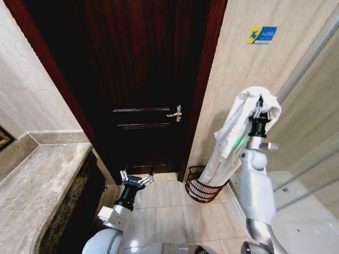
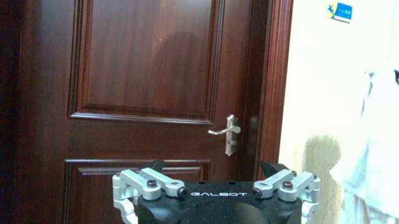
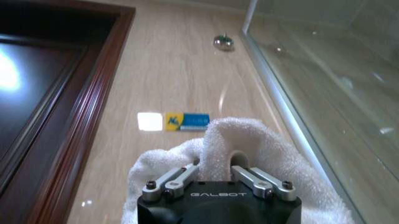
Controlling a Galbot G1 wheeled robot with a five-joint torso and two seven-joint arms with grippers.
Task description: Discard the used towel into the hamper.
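Because the towel is soft, light and limp, it hangs in long folds from the right claw, which is closed on a bunched upper part high above the floor. Its lower end reaches into the hamper, which stands on the floor beside the door frame. The left claw waits at about handle height before the door, fingers spread and holding nothing.

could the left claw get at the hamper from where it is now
Probably yes. The left claw is held open and empty high over the floor tiles, with bare floor between it and the hamper. Only the towel held by the right claw drapes into it.
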